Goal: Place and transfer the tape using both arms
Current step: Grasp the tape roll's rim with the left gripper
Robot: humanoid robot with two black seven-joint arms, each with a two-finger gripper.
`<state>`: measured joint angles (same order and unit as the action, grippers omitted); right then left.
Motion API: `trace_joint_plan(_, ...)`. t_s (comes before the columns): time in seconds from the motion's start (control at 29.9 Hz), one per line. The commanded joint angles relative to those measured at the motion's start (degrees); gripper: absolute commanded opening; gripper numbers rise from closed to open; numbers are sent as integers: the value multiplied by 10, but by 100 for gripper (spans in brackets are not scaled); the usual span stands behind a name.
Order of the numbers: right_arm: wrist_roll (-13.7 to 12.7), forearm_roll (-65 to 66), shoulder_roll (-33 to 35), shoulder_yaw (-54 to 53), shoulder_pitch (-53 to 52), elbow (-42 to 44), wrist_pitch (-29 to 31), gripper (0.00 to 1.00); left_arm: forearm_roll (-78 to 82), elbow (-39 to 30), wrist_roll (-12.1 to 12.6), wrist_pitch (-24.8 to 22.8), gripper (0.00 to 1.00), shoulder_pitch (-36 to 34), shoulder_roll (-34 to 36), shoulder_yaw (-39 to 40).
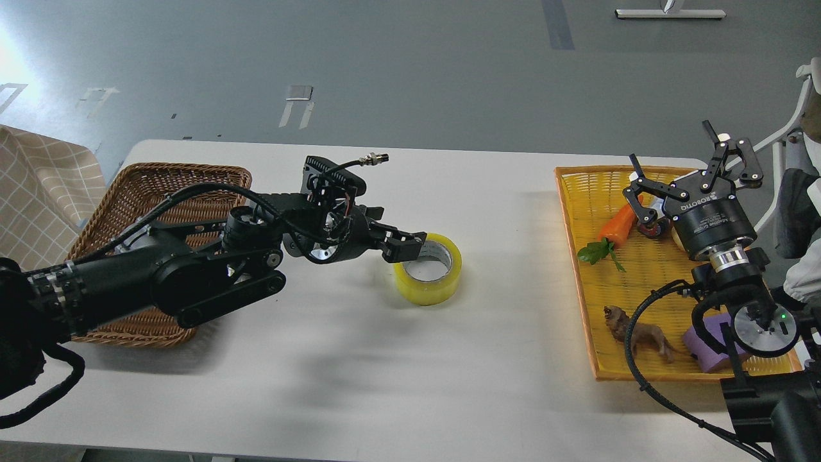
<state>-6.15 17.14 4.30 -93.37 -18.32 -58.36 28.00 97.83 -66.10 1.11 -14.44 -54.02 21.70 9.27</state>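
The tape [431,276], a yellowish roll with a pale core, lies flat on the white table [359,372] near its middle. My left gripper [406,248] reaches in from the left. Its fingers are pinched together on the roll's left rim, one over the top edge and one at the outer wall. My right gripper [685,164] is open and empty. It is raised over the back of the yellow tray [577,199] at the right, fingers spread and pointing away from me.
A brown wicker basket [160,183] stands at the left under my left arm. The yellow tray holds a toy carrot [617,226], a brown animal figure [643,334] and a purple block [700,343]. A checked cloth [38,179] lies at far left.
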Motion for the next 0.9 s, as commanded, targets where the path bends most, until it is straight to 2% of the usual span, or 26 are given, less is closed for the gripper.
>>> trace_joint_plan(0.0,0,0,0,0,0,1,0,100,0,21,2,-1,98,-2,-21,-10)
trace_joint_plan(0.43,0,0,0,-1,7,1,0,100,0,54,31,0,98,-2,-53,-33)
trace_joint_plan(0.67,1,0,0,-1,10,2,0,100,0,55,56,0,98,-2,-63,-33)
trace_joint_plan(0.87,1,0,-1,-1,11,9,0,100,0,55,69,0,93,0,-69,-43)
